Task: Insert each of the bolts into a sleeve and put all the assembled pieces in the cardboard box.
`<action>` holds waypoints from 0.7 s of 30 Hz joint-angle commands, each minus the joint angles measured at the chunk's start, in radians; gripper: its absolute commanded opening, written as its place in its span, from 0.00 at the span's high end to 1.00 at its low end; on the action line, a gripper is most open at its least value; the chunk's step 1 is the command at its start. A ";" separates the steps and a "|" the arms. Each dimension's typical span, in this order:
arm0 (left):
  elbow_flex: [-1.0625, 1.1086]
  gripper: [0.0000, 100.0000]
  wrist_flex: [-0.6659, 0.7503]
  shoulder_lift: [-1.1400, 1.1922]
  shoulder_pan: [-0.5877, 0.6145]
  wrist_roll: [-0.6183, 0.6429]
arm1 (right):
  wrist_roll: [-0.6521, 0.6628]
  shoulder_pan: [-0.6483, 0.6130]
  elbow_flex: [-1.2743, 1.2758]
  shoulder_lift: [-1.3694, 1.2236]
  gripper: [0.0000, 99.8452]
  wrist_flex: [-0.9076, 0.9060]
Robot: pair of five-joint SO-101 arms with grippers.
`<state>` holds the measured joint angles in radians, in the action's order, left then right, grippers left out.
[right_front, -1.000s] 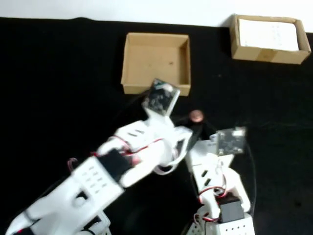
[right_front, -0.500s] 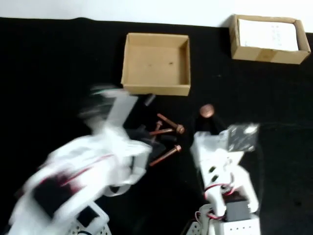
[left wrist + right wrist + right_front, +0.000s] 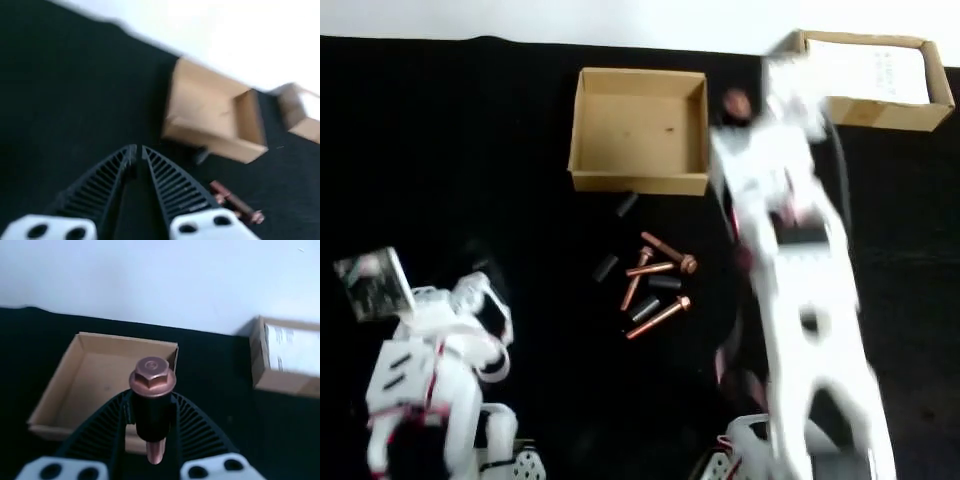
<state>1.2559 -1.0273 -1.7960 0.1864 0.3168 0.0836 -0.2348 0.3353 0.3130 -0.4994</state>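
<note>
High view: the right gripper (image 3: 736, 108) hangs just right of the open brown cardboard box (image 3: 638, 182), far across the black worktop (image 3: 470, 150). Loose copper bolts (image 3: 655, 268) and loose black sleeves (image 3: 607, 267) lie nearer.

Left wrist view: the left gripper (image 3: 135, 150) has its fingers closed together and empty, well apart from the box.

Right wrist view: this settles what the high view blurs. The fingers clamp a black cylindrical sleeve (image 3: 150, 417) with a copper hex-head bolt (image 3: 152, 376) through it. This looks like delivery of an assembled piece. Next comes a shift left over the opening, then release.
</note>
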 commanded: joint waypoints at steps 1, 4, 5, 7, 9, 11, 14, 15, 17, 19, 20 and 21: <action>0.120 0.96 0.072 -0.001 0.084 0.002 | 0.152 -0.031 -0.251 -0.236 0.99 0.062; 0.236 0.96 0.140 -0.001 0.143 0.003 | 0.327 -0.054 -0.400 -0.427 0.99 0.105; 0.268 0.96 0.153 -0.001 0.156 0.003 | 0.373 -0.064 -0.449 -0.484 0.99 0.119; 0.329 0.96 0.181 -0.002 0.166 0.003 | 0.456 -0.079 -0.538 -0.598 0.99 0.154; 0.383 0.96 0.210 -0.002 0.166 0.003 | 0.535 -0.101 -0.627 -0.713 0.99 0.214; 0.429 0.96 0.249 -0.002 0.166 0.003 | 0.614 -0.113 -0.719 -0.834 0.99 0.280; 0.440 0.96 0.256 -0.001 0.168 0.003 | 0.683 -0.122 -0.839 -0.990 0.99 0.277; 0.440 0.96 0.241 -0.001 0.168 0.003 | 0.680 -0.122 -0.868 -1.032 0.99 0.252; 0.440 0.96 0.232 -0.001 0.168 0.003 | 0.680 -0.124 -0.903 -1.078 0.99 0.163; 0.440 0.96 0.232 -0.001 0.165 0.003 | 0.680 -0.137 -0.918 -1.090 0.99 0.022; 0.440 0.96 0.232 -0.001 0.163 0.003 | 0.680 -0.148 -0.918 -1.090 0.98 -0.058; 0.440 0.96 0.232 -0.001 0.163 0.003 | 0.678 -0.154 -0.921 -1.090 0.95 -0.131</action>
<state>1.6794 -0.7986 -1.7929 0.3399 0.3168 0.7495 -0.3590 -0.5010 -0.8025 -0.4503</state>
